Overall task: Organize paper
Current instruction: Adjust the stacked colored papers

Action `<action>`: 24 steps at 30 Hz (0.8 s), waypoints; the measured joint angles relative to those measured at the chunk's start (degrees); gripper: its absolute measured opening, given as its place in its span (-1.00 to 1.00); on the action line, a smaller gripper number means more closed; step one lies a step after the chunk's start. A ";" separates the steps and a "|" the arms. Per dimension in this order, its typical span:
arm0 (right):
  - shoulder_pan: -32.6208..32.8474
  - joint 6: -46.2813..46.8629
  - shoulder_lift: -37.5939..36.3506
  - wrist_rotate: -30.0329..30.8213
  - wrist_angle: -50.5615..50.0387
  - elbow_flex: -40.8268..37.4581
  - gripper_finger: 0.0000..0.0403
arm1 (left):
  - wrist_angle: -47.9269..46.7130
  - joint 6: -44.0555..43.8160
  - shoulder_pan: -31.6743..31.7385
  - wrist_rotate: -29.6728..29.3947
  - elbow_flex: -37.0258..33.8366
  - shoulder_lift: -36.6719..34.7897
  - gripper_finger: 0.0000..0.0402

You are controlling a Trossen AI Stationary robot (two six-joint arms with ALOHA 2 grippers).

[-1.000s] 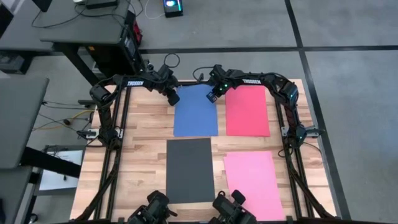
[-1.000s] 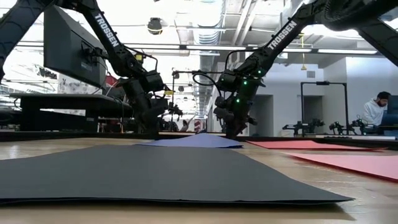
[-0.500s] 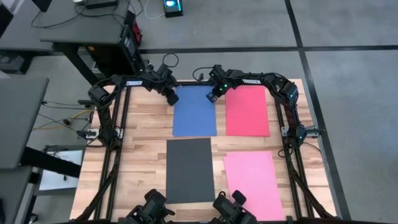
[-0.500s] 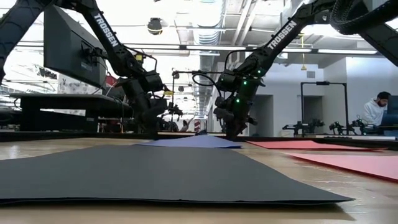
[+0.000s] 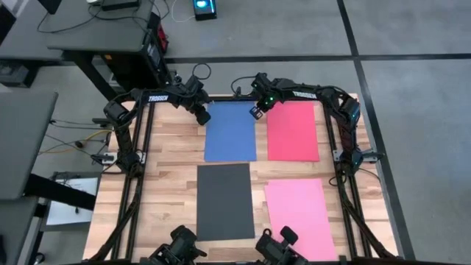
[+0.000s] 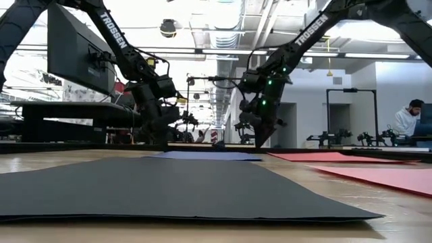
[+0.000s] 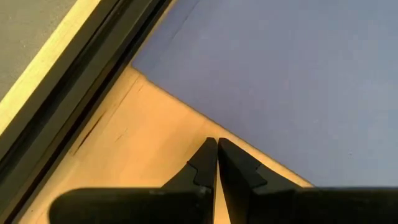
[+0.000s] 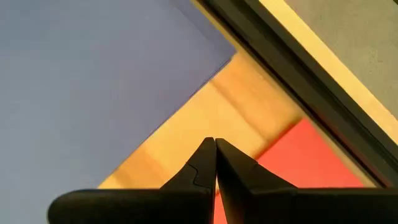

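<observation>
Four sheets lie flat on the wooden table: blue (image 5: 230, 131) at the far middle, red (image 5: 293, 131) to its right, dark grey (image 5: 225, 200) at the near middle, and pink (image 5: 296, 213) at the near right. My left gripper (image 5: 204, 116) is shut and low by the blue sheet's far left corner. In the left wrist view its tips (image 7: 216, 143) are over bare wood beside the sheet's edge (image 7: 249, 143). My right gripper (image 5: 257, 112) is shut. It hangs above the wood strip between the blue sheet (image 8: 93, 81) and the red sheet (image 8: 298, 155). My left gripper points down with shut fingers (image 6: 160, 138) at table height, right beside the blue sheet's left edge near its far corner. I cannot tell whether the tips touch the wood or the sheet. My right gripper touches nothing.
The table's dark frame rail (image 7: 93, 68) runs just beyond both grippers along the far edge. Bare wood (image 5: 165, 169) lies left of the blue and grey sheets. A person (image 6: 408, 115) is in the room far behind the table.
My right gripper has risen off the blue sheet's far right corner and gone slightly toward the table's right and far edges. The blue sheet's far part, which was humped up between the grippers, has dropped and now lies flat.
</observation>
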 joint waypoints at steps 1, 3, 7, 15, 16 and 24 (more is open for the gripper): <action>0.07 0.00 -0.61 0.00 -0.46 0.01 -1.00 | -0.25 0.18 0.00 0.00 0.01 -0.04 -1.00; 0.48 0.00 -1.92 0.00 -1.13 0.01 -1.00 | -1.41 0.55 -0.20 0.00 0.09 -0.37 -1.00; 1.95 -0.69 -5.41 -0.02 -2.79 0.09 -1.00 | -6.14 1.97 -1.43 0.40 0.07 -2.80 -1.00; 14.51 -1.51 -10.34 -0.15 -7.55 -2.74 -1.00 | -9.99 4.90 -15.12 2.04 -7.13 -15.07 -1.00; 16.50 -1.49 -10.50 -0.15 -7.55 -3.25 -1.00 | -9.48 4.89 -17.93 2.02 -8.82 -16.62 -1.00; 32.03 -0.41 -10.50 -0.38 -4.30 -6.29 -1.00 | -4.07 -0.22 -36.96 -8.07 -17.30 -20.38 -1.00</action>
